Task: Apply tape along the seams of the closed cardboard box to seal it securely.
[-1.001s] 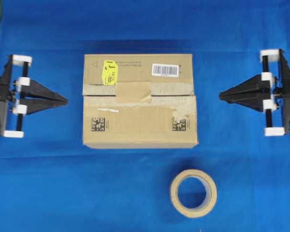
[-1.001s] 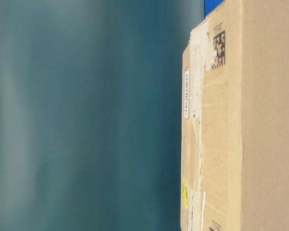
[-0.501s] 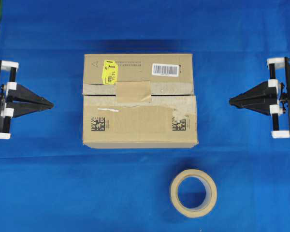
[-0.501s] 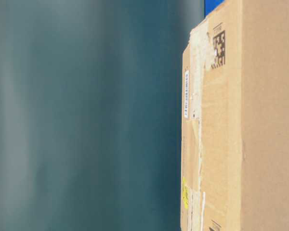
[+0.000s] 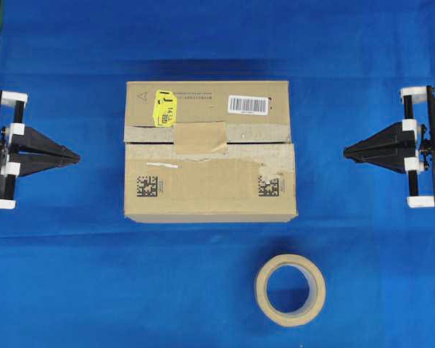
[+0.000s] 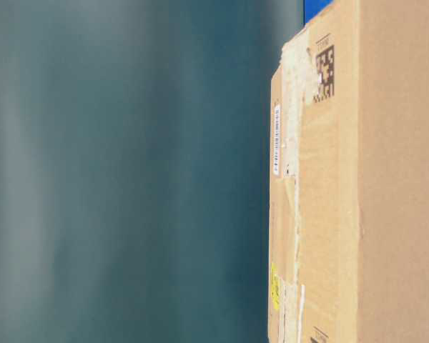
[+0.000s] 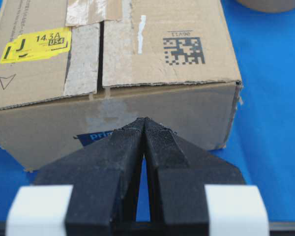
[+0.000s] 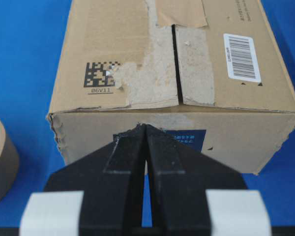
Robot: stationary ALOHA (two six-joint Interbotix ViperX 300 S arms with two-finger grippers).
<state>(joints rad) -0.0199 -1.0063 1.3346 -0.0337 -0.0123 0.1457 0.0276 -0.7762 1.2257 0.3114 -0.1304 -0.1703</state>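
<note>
Centred on the blue counter (image 5: 58, 290): closed cardboard box (image 5: 210, 185), lying flat, yellow sticker (image 5: 164, 107) toward 11 o'clock, white barcode label (image 5: 247, 105) toward 1. Across its top, running 9 to 3, the seams (image 5: 268, 143), edged with greyish old strip (image 5: 264, 133); bridging the slit left of centre, square tan tape (image 5: 200, 137). At 9 o'clock, well apart from the box, left claw (image 5: 75, 155), pinched together, holding nothing. At 3 o'clock, right claw (image 5: 348, 152), likewise pinched and empty. At 5 o'clock, tape roll (image 5: 290, 289), flat, apart from the box.
</note>
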